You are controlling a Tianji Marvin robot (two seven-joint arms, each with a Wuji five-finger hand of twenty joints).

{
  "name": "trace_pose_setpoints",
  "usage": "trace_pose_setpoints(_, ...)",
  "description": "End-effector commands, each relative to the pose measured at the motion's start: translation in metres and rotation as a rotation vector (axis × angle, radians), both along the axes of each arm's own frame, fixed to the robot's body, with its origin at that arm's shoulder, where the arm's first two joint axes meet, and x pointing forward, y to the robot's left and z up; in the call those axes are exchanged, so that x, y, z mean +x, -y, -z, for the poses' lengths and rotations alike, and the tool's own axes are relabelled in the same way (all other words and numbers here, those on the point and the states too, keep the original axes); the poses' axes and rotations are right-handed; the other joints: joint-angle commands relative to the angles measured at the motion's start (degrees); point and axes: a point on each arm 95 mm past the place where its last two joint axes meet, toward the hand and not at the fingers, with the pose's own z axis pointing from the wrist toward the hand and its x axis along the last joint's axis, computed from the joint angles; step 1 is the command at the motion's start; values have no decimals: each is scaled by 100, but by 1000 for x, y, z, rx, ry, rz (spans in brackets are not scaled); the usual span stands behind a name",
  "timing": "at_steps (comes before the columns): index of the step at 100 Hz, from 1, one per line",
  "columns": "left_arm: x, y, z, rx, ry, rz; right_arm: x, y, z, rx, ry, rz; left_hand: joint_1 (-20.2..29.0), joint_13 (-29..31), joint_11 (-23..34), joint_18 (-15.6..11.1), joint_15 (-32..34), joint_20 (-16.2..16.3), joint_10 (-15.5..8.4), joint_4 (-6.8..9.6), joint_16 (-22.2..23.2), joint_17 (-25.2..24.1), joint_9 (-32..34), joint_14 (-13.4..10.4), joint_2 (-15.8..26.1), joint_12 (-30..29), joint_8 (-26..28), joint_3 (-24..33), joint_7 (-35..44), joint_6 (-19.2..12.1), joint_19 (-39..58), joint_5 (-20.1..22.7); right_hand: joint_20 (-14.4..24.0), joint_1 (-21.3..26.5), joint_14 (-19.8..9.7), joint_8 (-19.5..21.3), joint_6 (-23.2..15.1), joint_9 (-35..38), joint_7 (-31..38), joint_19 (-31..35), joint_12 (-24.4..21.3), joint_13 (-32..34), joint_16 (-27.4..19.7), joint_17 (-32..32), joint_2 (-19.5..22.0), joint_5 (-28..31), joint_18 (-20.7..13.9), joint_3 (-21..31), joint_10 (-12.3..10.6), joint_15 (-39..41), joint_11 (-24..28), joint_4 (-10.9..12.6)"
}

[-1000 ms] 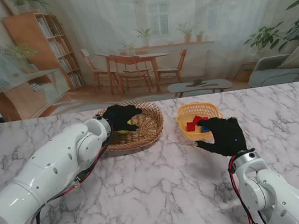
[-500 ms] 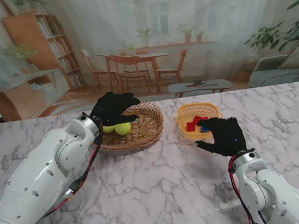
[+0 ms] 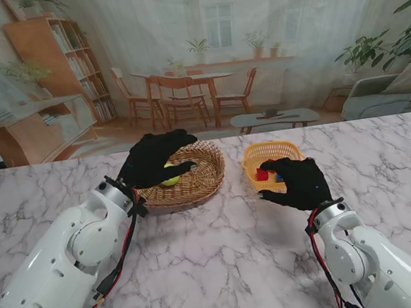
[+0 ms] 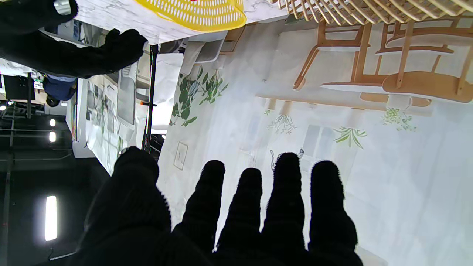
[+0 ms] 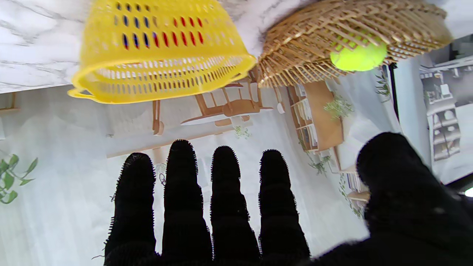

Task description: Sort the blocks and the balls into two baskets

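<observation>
**Marble table, two baskets at the far side, both hands empty above them**

The marble table (image 3: 228, 258) lay bare across its whole near half, with open stone between the two white arms and out to the left and right edges. Nearest to me, the arms rose from the bottom corners of the stand's view, the left one bulky and bent, the right one slimmer.

Farther out, the right hand (image 3: 295, 183) hovered just on my side of the yellow basket (image 3: 249, 165), its gloved fingers (image 5: 181, 192) extended side by side and its thumb held apart, gripping nothing. Red and blue blocks (image 3: 263, 174) sat inside that basket, partly hidden behind the hand; their colours showed through the slots in the right wrist view.

The left hand (image 3: 152, 158) hung over the near-left rim of the wicker basket (image 3: 207, 173), fingers (image 4: 284, 195) straight and slightly spread, thumb off to the side, holding nothing. A yellow-green ball (image 3: 170, 176) rested inside the wicker basket, just under the palm; whether the hand touched it could not be told.

The two baskets stood close together with a narrow strip of marble between them. Beyond them the table's far edge met a printed backdrop (image 3: 250, 33) of a dining room.
</observation>
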Motion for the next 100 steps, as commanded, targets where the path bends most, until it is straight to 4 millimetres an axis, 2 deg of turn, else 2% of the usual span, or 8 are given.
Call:
trace_pose_setpoints(1,-8,2,10,-21,-29,5,4,-8,-11,25,26,-19,-45,4,-118,102,-128,68,-68,-7,61,-83,-96,22,235,75,85,-91,-14,-20,-183,-156,65,14,93,108,75,96,-46,73,-73,134,-87,41,261,111,112,-77,83,-355,-118,144)
trace_pose_setpoints(29,-25,-2,48,-184,-87,-29,11,-26,-13,143,43,-139,41,91,177,147,0,185,-219,30,200,-115,141,-44,318,290,188,-84,100,-15,-65,10,49,-256,-152,135,-34,138,75,248,-46,418,-16,206,308,141,89,-153,-22,-214,-6,126)
trace_pose_setpoints(43,-26,-5,72,-236,-148,-70,15,-30,-6,170,28,-155,75,190,380,183,94,255,-275,49,296,-133,314,-46,358,409,233,-84,213,-16,14,120,42,-324,-214,145,-63,188,141,281,-37,460,27,236,340,174,69,-140,-56,-152,39,129)
trace_pose_setpoints(59,-17,-11,96,-209,-251,-139,23,-32,9,201,-51,-128,85,131,379,271,64,259,-237,53,308,-230,274,38,367,400,209,-83,205,23,-32,59,19,-299,-213,141,-37,127,180,248,-31,268,24,130,371,150,36,-140,-23,-198,62,127)
trace_pose_setpoints(67,-15,-12,99,-215,-291,-150,24,-33,12,193,-65,-131,121,100,387,285,64,274,-216,58,323,-290,295,82,377,403,193,-76,207,65,-51,100,16,-284,-210,136,-46,119,199,249,-28,239,30,122,381,158,44,-152,-32,-189,78,128)
trace_pose_setpoints(100,-19,-18,97,-138,-253,-102,17,-24,13,166,-55,-126,85,128,388,300,75,324,-224,46,343,-242,344,66,365,406,167,-99,230,35,-20,155,4,-229,-193,103,-45,152,233,247,-40,216,30,103,394,188,54,-177,-23,-173,74,143)
